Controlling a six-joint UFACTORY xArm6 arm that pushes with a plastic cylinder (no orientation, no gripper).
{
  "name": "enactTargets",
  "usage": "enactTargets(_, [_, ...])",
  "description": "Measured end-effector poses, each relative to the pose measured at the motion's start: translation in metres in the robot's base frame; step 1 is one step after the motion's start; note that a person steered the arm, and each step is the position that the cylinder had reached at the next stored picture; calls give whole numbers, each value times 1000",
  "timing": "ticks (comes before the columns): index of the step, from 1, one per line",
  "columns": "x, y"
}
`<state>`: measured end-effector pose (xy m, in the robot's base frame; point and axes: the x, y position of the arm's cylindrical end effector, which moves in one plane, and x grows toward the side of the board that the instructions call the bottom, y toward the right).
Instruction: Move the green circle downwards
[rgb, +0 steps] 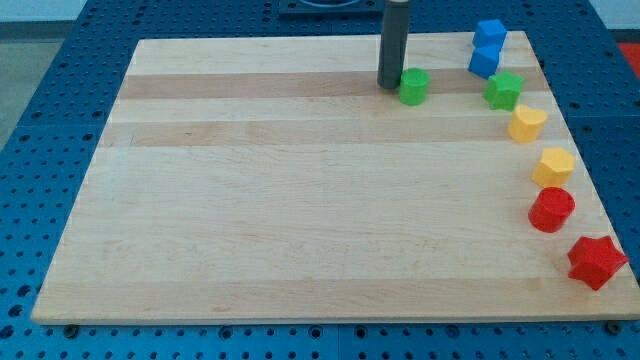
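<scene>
The green circle (414, 86) is a small round green block near the top of the wooden board (300, 200), right of centre. My tip (390, 85) is the lower end of a dark upright rod. It stands just to the left of the green circle, touching or nearly touching its left side.
Along the board's right side runs a curved line of blocks: two blue blocks (487, 47) at the top, a green star (504, 91), a yellow heart (526, 124), a yellow hexagon (553, 166), a red circle (551, 210) and a red star (596, 261). A blue perforated table surrounds the board.
</scene>
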<state>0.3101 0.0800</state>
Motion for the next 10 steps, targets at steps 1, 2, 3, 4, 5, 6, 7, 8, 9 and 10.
enactTargets(1, [23, 2])
enactTargets(2, [16, -5])
enactTargets(3, [-3, -5])
enactTargets(4, [-13, -5])
enactTargets(5, [-11, 22])
enactTargets(6, [-7, 45])
enactTargets(7, [17, 46])
enactTargets(8, [49, 47])
enactTargets(9, [74, 52])
enactTargets(10, [93, 53])
